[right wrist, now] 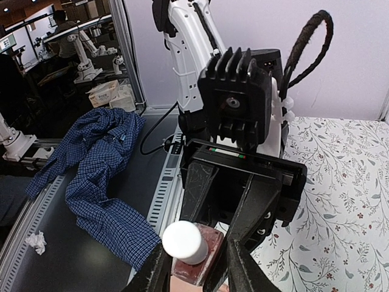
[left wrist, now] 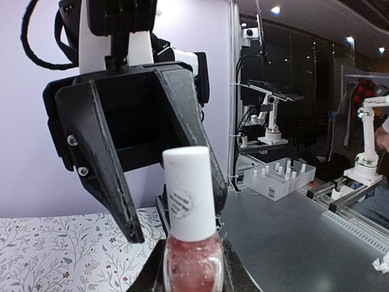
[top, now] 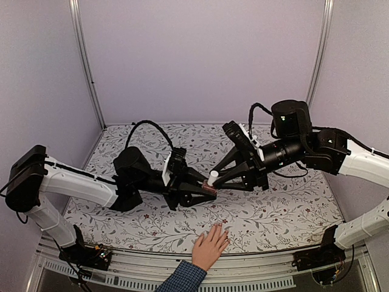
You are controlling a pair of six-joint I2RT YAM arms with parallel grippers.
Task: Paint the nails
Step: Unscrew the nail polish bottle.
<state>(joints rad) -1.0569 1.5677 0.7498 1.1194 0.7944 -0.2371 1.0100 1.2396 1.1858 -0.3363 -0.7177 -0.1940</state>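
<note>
1. The bottle, pink with a white cap, is held upright by its body in the left hand, at the middle of the top view and clear of the tabletop
2. The right hand is brought in from the right of the top view and set around the cap, one jaw on each side
3. Its jaws are partly open: in the left wrist view a gap is seen between the cap and the finger on the left of the frame, and no grip on the cap is shown
4. The person's hand is laid flat on the flowered tabletop, low in the middle of the top view, with the fingers pointed up-frame towards the bottle and well apart from it
5. The nails are at the tips of those fingers, but they are too small for any paint to be made out
6. A blue checked sleeve is seen at the wrist, at the bottom edge of the top view
7. In the right wrist view more checked cloth is seen at the left of the frame, beside the tabletop
</note>
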